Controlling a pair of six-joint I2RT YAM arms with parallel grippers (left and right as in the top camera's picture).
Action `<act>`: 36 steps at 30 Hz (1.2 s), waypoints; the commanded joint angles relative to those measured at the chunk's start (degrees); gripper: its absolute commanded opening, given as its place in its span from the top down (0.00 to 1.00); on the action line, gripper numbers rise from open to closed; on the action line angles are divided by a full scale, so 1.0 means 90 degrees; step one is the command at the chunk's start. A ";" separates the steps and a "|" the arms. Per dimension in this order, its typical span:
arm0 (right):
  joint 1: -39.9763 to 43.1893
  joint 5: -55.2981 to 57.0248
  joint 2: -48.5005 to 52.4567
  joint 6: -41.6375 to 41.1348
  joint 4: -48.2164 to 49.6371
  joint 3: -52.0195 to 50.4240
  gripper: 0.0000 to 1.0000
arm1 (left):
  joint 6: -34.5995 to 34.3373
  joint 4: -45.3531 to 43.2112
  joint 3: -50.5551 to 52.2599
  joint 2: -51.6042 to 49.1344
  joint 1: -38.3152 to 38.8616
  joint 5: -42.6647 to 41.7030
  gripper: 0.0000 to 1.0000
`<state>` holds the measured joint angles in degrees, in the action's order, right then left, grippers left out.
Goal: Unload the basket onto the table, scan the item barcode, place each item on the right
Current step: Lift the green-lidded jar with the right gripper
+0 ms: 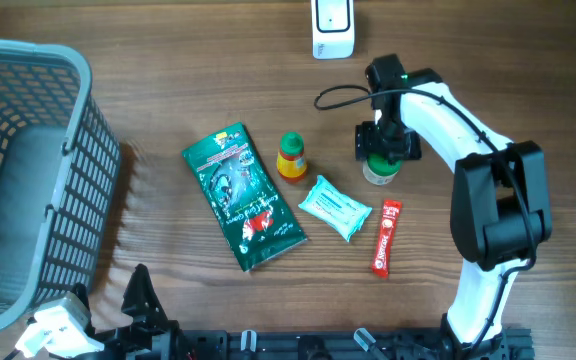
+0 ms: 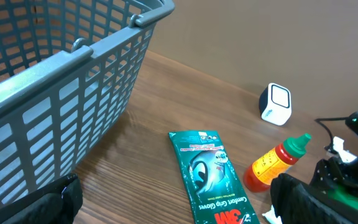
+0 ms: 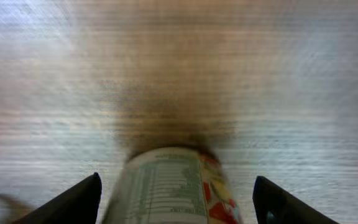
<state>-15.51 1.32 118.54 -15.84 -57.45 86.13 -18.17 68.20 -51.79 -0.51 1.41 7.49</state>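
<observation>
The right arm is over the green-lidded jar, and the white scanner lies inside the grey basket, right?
No: the overhead view shows the white scanner on the table, outside the grey basket. The right gripper is over the green-lidded jar.

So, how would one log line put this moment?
right jaws: open, straddling small green-lidded jar | left jaws: open, empty | scan: pending
</observation>
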 commanded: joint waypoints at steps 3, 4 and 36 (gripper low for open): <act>-0.0002 0.0165 0.0102 -0.0097 -0.0614 0.0736 0.00 | -0.0036 -0.0005 0.0017 0.0017 -0.0046 0.0010 0.00; -0.0002 0.0168 0.0102 -0.0136 -0.0862 0.0918 0.00 | -0.0036 -0.0005 0.0017 0.0017 -0.0046 0.0010 0.00; 0.0017 -0.1756 0.0036 -0.0991 -0.1316 0.0549 0.47 | -0.0036 -0.0005 0.0017 0.0017 -0.0046 0.0010 0.00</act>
<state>-15.44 -7.51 119.04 -28.60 -66.63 87.24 -18.17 68.18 -51.79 -0.51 1.41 7.49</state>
